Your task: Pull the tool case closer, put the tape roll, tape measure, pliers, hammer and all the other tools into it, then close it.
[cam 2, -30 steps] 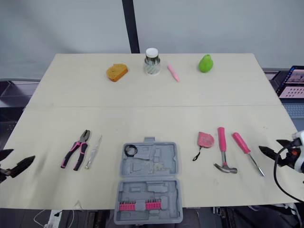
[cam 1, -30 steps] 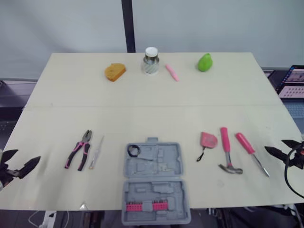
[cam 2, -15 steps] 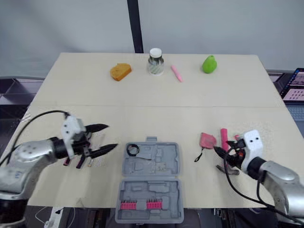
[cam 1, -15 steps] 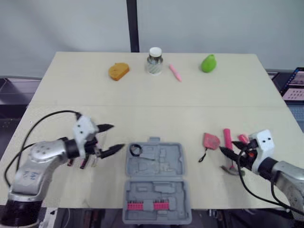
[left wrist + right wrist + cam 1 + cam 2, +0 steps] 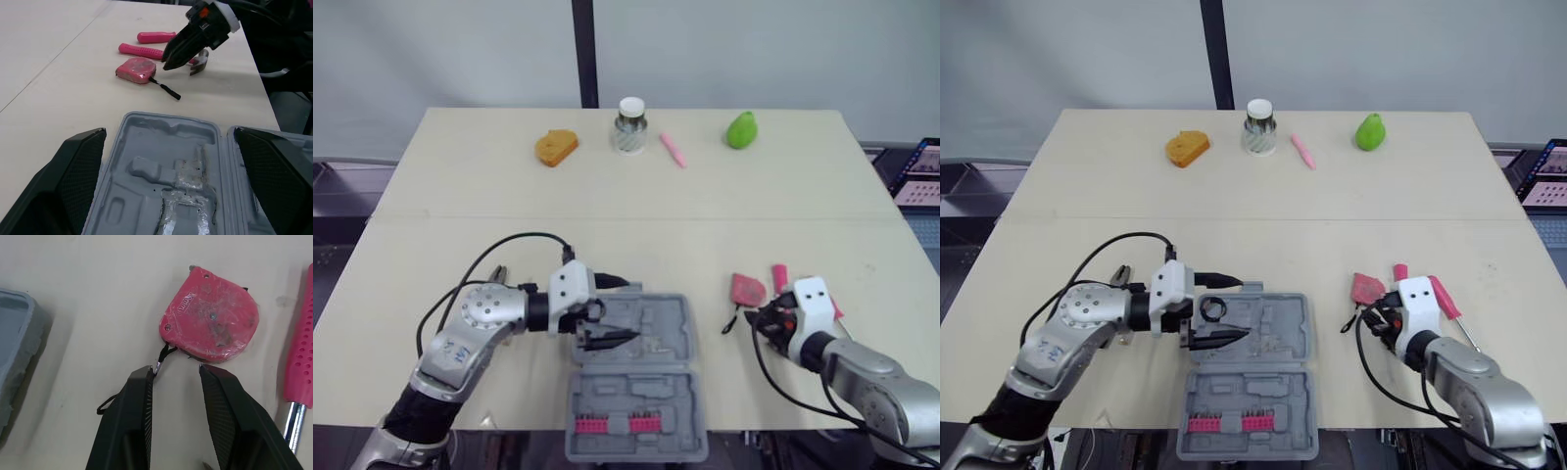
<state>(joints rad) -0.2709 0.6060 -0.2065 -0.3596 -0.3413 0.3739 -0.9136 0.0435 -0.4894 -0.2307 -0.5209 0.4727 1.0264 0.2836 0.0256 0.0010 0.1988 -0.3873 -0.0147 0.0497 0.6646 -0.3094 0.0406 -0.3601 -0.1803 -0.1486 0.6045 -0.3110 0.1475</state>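
Table [image 5: 607, 196], packing start: left claw [image 5: 633, 309] open over tool case [image 5: 646, 401]; right claw [image 5: 177, 368] part open, tape measure [image 5: 210, 323] just ahead, so advance and close.

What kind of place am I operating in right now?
Most likely a robotics lab or test bench, not a working shop: a plain pale table before a blank wall, a tool case and pink tape measure laid out neatly, and a laptop just off the table's right side.

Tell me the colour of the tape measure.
The tape measure is pink, with a black cord; the right wrist view shows it best.
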